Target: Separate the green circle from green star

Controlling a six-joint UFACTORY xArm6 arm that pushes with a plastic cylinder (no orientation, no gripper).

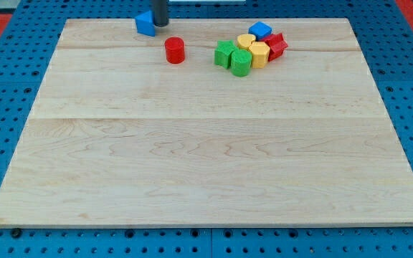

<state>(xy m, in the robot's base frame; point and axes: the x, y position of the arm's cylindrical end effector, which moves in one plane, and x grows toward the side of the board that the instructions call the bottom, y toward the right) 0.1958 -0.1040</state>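
Observation:
The green circle (241,63) and the green star (224,54) touch each other near the view's top, at the left end of a tight cluster. My tip (160,24) is at the view's top, touching the right side of a blue block (145,24). It is well to the left of both green blocks.
The cluster also holds two yellow blocks (259,54) (246,41), a blue block (260,31) and a red star (275,45). A red cylinder (175,51) stands alone between my tip and the cluster. The wooden board (206,158) lies on a blue pegboard.

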